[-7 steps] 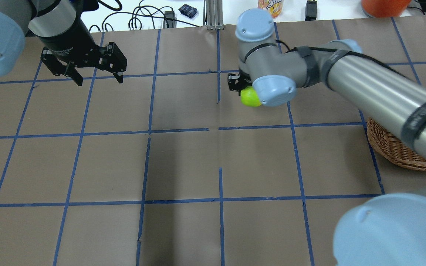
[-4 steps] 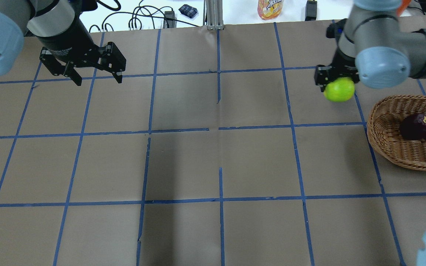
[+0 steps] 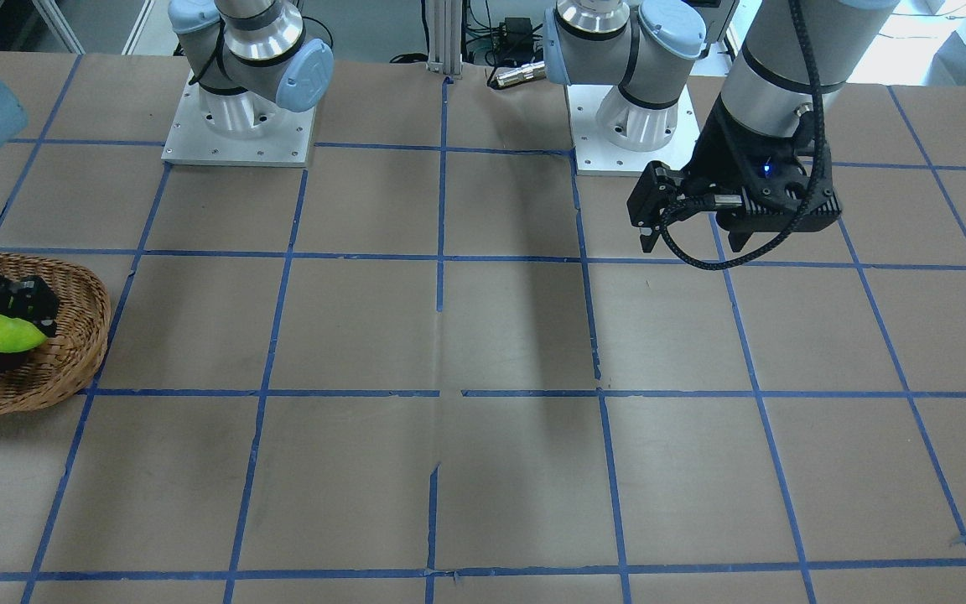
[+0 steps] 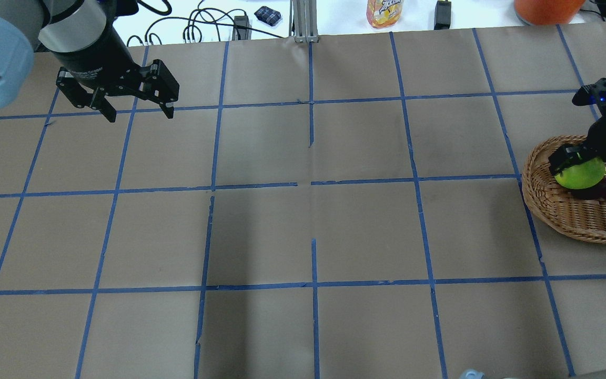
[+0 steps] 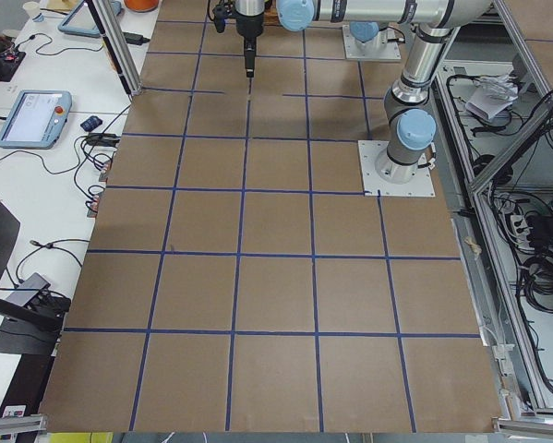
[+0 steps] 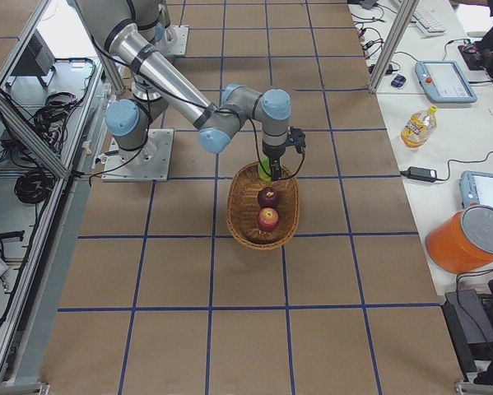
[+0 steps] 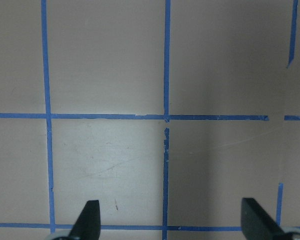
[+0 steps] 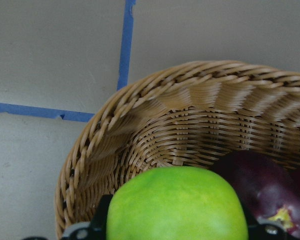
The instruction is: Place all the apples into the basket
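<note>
The lime green apple (image 4: 579,175) is held in my right gripper (image 4: 576,167), which is shut on it just over the near-centre end of the wicker basket (image 4: 561,216). The right wrist view shows the green apple (image 8: 177,205) between the fingers, above the basket's woven wall (image 8: 155,125). The maroon apple (image 8: 262,187) lies in the basket beside it. The red apple (image 6: 267,218) lies further along in the basket (image 6: 244,230). My left gripper (image 4: 140,115) is open and empty, hanging over the bare table at the far left; it also shows in the left wrist view (image 7: 172,220).
Beyond the table's far edge are an orange drink bottle (image 4: 384,10), an orange bucket (image 4: 545,10), cables (image 4: 198,26) and an aluminium post (image 4: 303,21). The basket sits at the table's right edge. Blue tape lines grid the brown tabletop (image 4: 313,210).
My right arm has carried the green apple from the table's middle rightward and down over the basket. The left arm has not moved.
</note>
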`<state>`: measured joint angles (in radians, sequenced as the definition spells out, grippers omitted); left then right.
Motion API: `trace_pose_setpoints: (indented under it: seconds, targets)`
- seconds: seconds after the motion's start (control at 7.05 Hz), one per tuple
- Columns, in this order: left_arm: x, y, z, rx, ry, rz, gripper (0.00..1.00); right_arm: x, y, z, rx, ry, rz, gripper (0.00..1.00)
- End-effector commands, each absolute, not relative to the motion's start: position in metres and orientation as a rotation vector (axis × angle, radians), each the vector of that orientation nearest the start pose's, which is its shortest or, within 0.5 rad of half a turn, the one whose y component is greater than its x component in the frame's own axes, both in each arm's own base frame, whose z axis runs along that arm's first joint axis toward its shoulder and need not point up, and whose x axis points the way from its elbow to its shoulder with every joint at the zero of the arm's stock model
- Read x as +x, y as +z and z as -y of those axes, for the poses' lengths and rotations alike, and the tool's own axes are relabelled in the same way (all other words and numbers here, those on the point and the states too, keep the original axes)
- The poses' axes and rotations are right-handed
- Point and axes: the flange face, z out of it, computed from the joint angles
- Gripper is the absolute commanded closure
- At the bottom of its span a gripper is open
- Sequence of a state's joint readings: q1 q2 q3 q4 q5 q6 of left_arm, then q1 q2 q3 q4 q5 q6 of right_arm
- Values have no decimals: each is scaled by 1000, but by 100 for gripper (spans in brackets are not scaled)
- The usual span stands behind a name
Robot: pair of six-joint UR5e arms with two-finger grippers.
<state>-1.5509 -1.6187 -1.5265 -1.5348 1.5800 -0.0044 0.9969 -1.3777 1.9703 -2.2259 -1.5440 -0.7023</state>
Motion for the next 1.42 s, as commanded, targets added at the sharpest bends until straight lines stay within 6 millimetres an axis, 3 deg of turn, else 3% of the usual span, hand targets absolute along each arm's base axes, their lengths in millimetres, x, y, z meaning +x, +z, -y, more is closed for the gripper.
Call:
trace_pose_setpoints:
  seconds: [0.0, 0.28, 0.57, 0.71, 0.85, 0.99, 1.28]
  targets:
    - [-122, 489, 517, -43, -46, -3132, 0, -175, 268, 503, -260, -129, -3146, 0]
    - [-122, 491, 517, -46, -50, -3134, 0, -182, 310, 513, -276, -134, -3146, 0]
    - [-121, 491, 518, -51, -50, -3131, 0, -158, 413, 506, -228, -72, -3081, 0]
    - [-120, 491, 519, -51, -50, -3131, 0, -125, 458, 507, -135, -73, -3063, 0]
    - [-120, 492, 519, -48, -55, -3131, 0, -74, 499, 508, -46, -63, -3063, 0]
    - [-121, 491, 518, -48, -50, -3131, 0, -20, 527, 506, 38, -55, -3064, 0]
    - [-121, 490, 518, -48, -46, -3133, 0, 94, 527, 501, 215, -42, -3062, 0]
